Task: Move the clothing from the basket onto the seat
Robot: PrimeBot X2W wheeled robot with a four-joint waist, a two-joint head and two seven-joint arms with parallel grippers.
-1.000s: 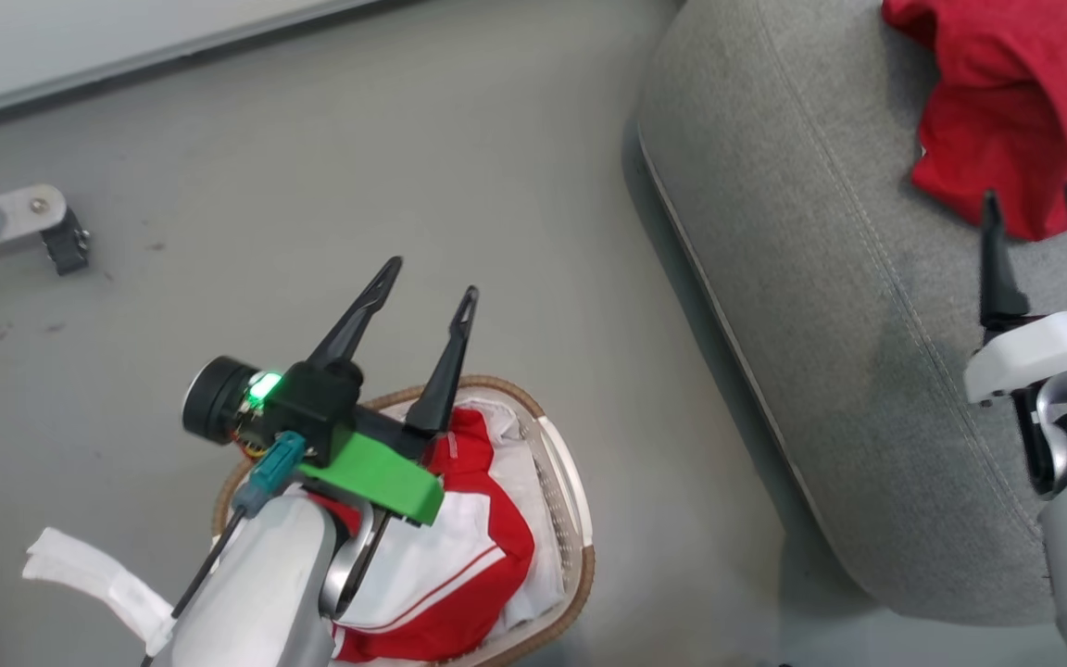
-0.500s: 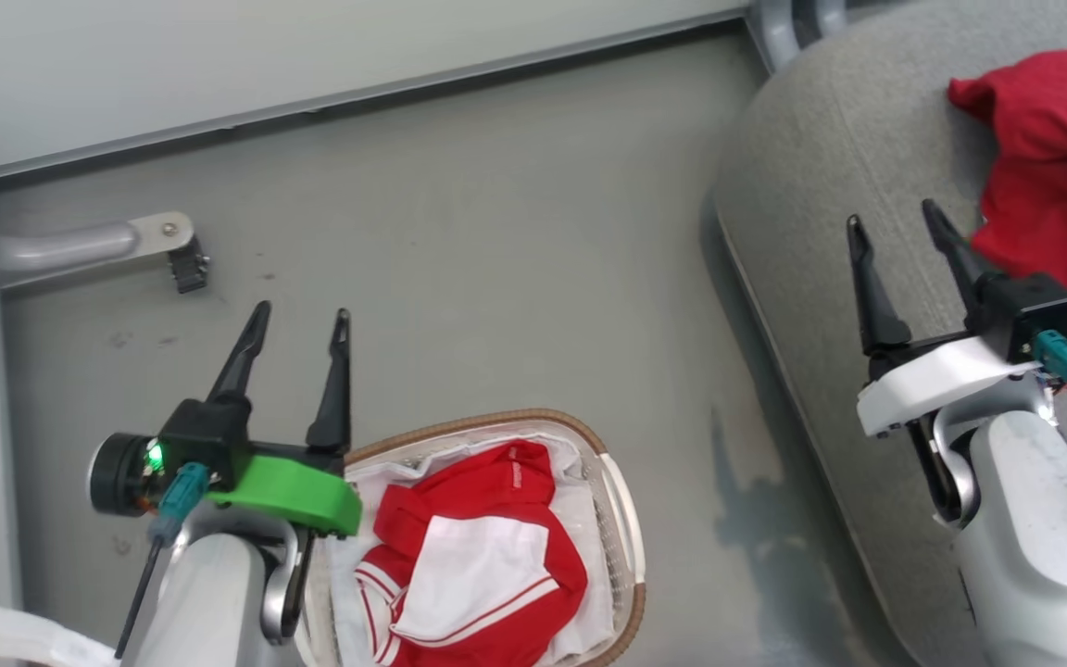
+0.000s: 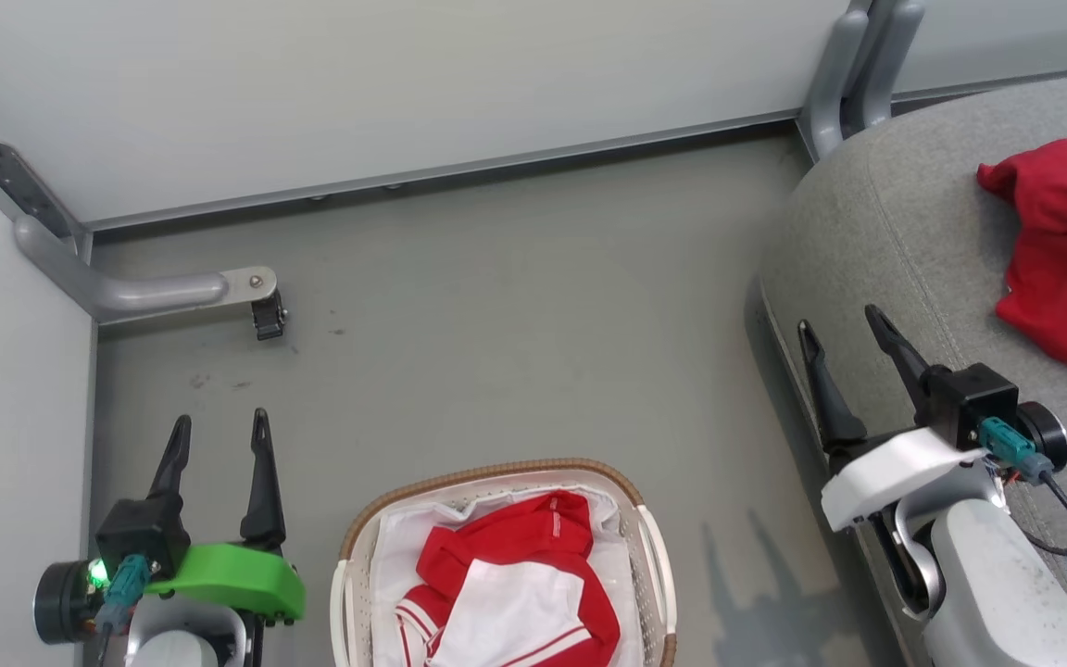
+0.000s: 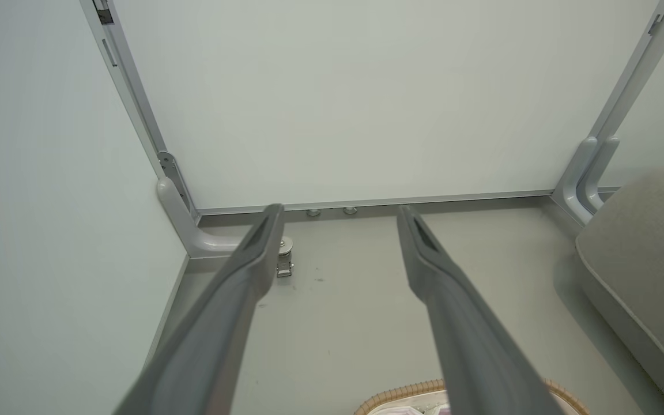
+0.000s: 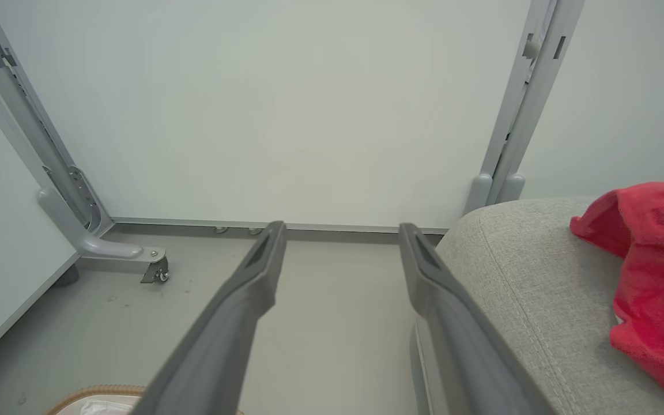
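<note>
The striped garment (image 3: 515, 593) is bunched in the basket (image 3: 496, 466) at the bottom centre of the head view. Its length seems to run up and down the frame, though its lower part is cut off. The red garment (image 3: 1066, 269) is already laid on the seat (image 3: 904, 241) at the upper right. The left gripper (image 3: 221, 419) is held at the lower left, just beside the basket, and is judged the nearer arm; the garment lies to the right of its jaws and below their tips. The right gripper (image 3: 837, 318) is poised over the seat's near edge, well apart from the basket. Both sets of jaws are spread wide — nothing is gripped. Open floor (image 3: 515, 315) is seen between basket and seat, judged room enough for a carry once the basket rim is cleared.
</note>
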